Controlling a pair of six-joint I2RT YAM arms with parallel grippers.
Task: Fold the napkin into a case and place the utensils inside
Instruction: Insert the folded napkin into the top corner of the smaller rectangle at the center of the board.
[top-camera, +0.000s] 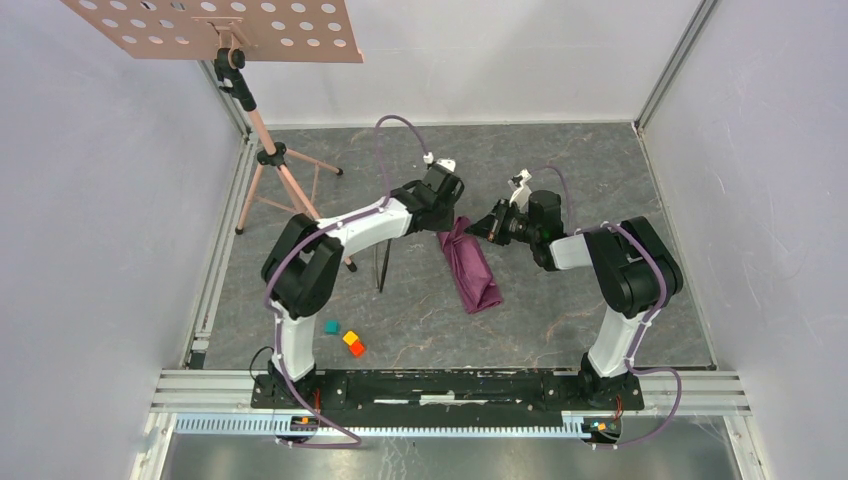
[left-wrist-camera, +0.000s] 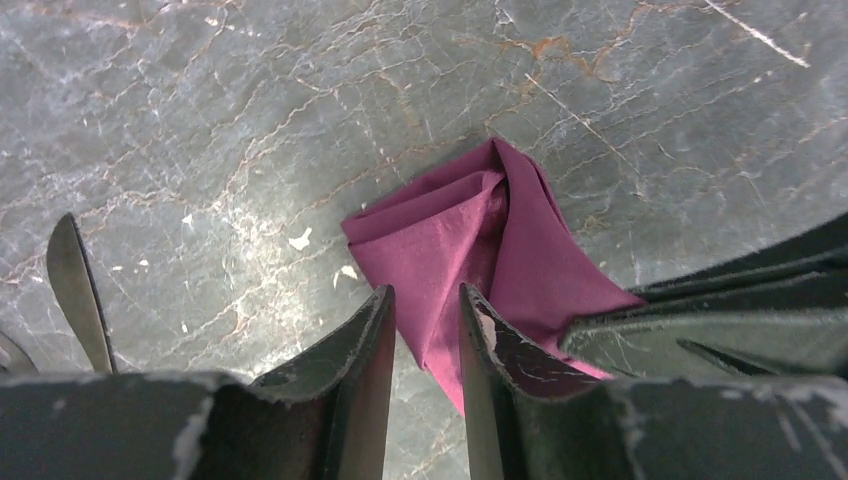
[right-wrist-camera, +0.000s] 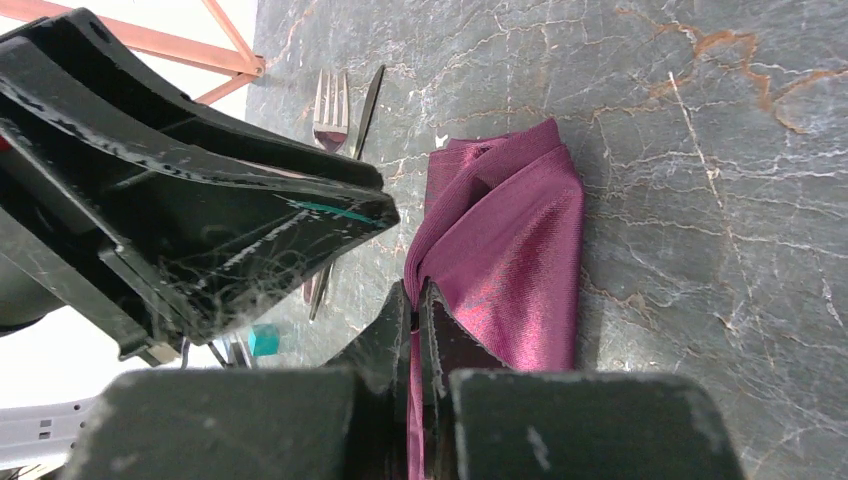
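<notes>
The plum napkin (top-camera: 472, 266) lies folded into a long narrow strip in the middle of the table, its far end bunched. My right gripper (right-wrist-camera: 415, 300) is shut on the napkin's (right-wrist-camera: 510, 250) edge at that far end, with cloth pinched between its fingers. My left gripper (left-wrist-camera: 427, 300) hovers just left of it with its jaws a narrow gap apart, and a fold of the napkin (left-wrist-camera: 470, 230) shows through the gap, not gripped. The utensils (top-camera: 381, 266) lie side by side left of the napkin, as a fork (right-wrist-camera: 330, 105) and a knife (right-wrist-camera: 368, 95).
Teal (top-camera: 331, 327), yellow (top-camera: 351, 338) and orange (top-camera: 357, 349) blocks sit near the left arm's base. A tripod stand (top-camera: 270, 160) holding a perforated board stands at the back left. White walls and metal rails enclose the dark marbled table (top-camera: 560, 170).
</notes>
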